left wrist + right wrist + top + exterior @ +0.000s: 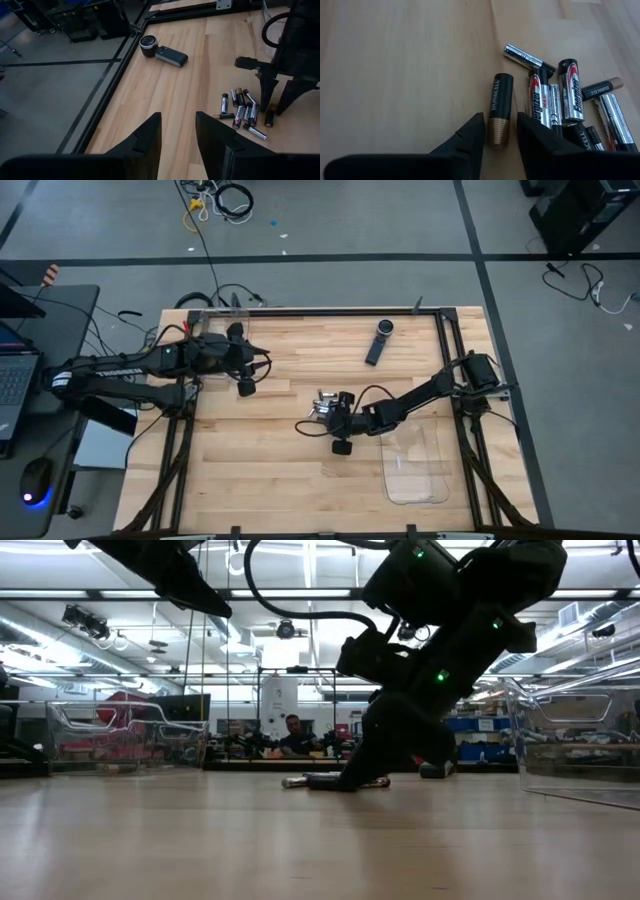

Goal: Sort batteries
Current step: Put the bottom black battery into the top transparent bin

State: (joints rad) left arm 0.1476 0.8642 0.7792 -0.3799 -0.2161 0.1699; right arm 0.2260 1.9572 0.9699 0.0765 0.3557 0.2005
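Note:
Several batteries [565,105] lie in a loose heap on the wooden table near its middle [322,404], also seen in the left wrist view [242,107]. A black battery with a copper end [500,100] lies a little apart from the heap. My right gripper [500,131] is down at the table, slanting downward and open. Its fingers stand on either side of that battery's copper end, with a small gap showing on each side. My left gripper [177,132] waits open above the table's far left part [245,385], with nothing between its fingers.
A long black remote-like device [378,340] lies near the table's far edge. A clear plastic bin [415,465] stands at the near right, beside my right arm. Bare wood spreads to the near left. A person [293,735] sits in the room behind the table.

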